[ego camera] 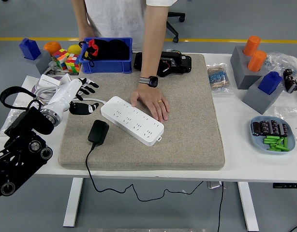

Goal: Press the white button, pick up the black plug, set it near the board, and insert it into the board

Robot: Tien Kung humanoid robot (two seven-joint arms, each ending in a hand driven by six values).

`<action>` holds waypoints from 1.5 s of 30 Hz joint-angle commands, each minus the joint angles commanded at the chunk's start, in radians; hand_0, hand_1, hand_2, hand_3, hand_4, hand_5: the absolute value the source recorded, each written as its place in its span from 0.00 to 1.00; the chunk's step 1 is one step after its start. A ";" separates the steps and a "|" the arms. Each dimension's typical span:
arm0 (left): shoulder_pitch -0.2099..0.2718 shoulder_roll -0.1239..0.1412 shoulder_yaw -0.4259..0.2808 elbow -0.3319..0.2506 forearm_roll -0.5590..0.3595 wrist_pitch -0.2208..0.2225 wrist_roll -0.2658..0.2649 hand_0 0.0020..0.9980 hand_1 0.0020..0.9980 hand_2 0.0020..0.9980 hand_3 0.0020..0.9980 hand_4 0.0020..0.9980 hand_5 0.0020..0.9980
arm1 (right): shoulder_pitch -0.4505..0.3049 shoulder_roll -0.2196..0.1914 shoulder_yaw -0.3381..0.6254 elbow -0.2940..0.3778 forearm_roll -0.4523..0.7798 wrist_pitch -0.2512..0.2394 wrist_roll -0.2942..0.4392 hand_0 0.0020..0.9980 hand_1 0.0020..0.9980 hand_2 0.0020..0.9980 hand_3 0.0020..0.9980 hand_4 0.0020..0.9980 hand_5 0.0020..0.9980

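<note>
Head view: my left robot hand (pixel 83 94) is hovering left of the white board (pixel 132 120), fingers spread, holding nothing. A person's hand (pixel 149 103) is pinning the board against sliding. The black plug (pixel 98 132) is lying on the mat (pixel 187 125), ungrasped, just beside the board.
</note>
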 joint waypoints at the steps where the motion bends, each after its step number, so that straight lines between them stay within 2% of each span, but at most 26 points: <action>1: 0.008 -0.004 -0.004 0.000 0.007 -0.002 0.006 0.68 0.76 0.73 0.79 0.97 0.26 | 0.000 0.000 0.001 0.000 -0.001 0.000 0.000 0.64 0.64 0.62 0.60 0.68 0.44; 4: 0.040 -0.025 -0.022 -0.001 0.040 -0.005 0.032 0.68 0.76 0.73 0.79 0.97 0.26 | 0.001 0.001 0.002 0.001 -0.001 0.000 0.000 0.64 0.64 0.62 0.60 0.68 0.44; 5: 0.046 -0.029 -0.023 -0.002 0.048 -0.006 0.040 0.70 0.77 0.74 0.82 0.99 0.30 | 0.001 0.001 0.002 0.000 -0.001 0.000 0.000 0.64 0.64 0.62 0.60 0.68 0.44; 10: 0.090 -0.048 -0.027 -0.018 0.091 -0.025 0.099 0.70 0.77 0.74 0.82 0.99 0.30 | 0.002 0.000 0.003 0.001 -0.001 0.000 0.001 0.64 0.64 0.62 0.60 0.68 0.44; 11: 0.098 -0.051 -0.028 -0.023 0.097 -0.026 0.105 0.76 0.84 0.80 0.88 1.00 0.58 | 0.002 0.000 0.003 0.001 -0.002 0.000 0.001 0.64 0.64 0.62 0.60 0.68 0.44; 16: 0.131 -0.066 -0.027 -0.047 0.112 -0.019 0.125 0.76 0.84 0.80 0.88 1.00 0.58 | -0.001 0.001 0.004 -0.001 -0.003 0.001 0.000 0.64 0.64 0.62 0.60 0.68 0.44; 17: 0.138 -0.069 -0.026 -0.052 0.118 -0.018 0.130 0.76 0.84 0.80 0.88 1.00 0.64 | -0.002 0.001 0.003 -0.001 -0.003 0.001 0.000 0.64 0.64 0.62 0.60 0.68 0.44; 22: 0.155 -0.077 -0.016 -0.067 0.126 -0.011 0.150 0.76 0.84 0.80 0.88 1.00 0.64 | 0.000 0.001 0.001 0.001 -0.002 0.001 0.001 0.64 0.64 0.62 0.60 0.68 0.44; 23: 0.157 -0.078 -0.013 -0.068 0.126 -0.013 0.154 0.75 0.83 0.81 0.89 1.00 0.69 | 0.001 0.001 0.001 0.000 -0.002 0.001 0.001 0.64 0.64 0.62 0.60 0.68 0.44; 25: 0.157 -0.081 -0.011 -0.067 0.124 -0.012 0.160 0.75 0.83 0.81 0.89 1.00 0.69 | 0.006 0.000 -0.002 0.001 -0.001 0.000 0.002 0.64 0.64 0.62 0.60 0.68 0.44; 32: 0.126 -0.071 0.004 -0.061 0.162 -0.003 0.176 0.73 0.80 0.78 0.89 1.00 0.69 | 0.046 -0.011 -0.064 0.001 0.016 0.000 0.001 0.64 0.64 0.62 0.60 0.68 0.44; 39: 0.165 -0.080 0.016 -0.070 0.215 -0.010 0.202 0.71 0.79 0.76 0.88 1.00 0.67 | 0.014 -0.019 -0.070 0.000 0.016 -0.002 0.002 0.64 0.64 0.62 0.60 0.68 0.44; 45: 0.170 -0.081 0.035 -0.080 0.234 -0.007 0.218 0.69 0.78 0.75 0.88 1.00 0.65 | 0.007 -0.003 -0.053 0.003 0.012 0.000 0.002 0.64 0.64 0.62 0.60 0.69 0.43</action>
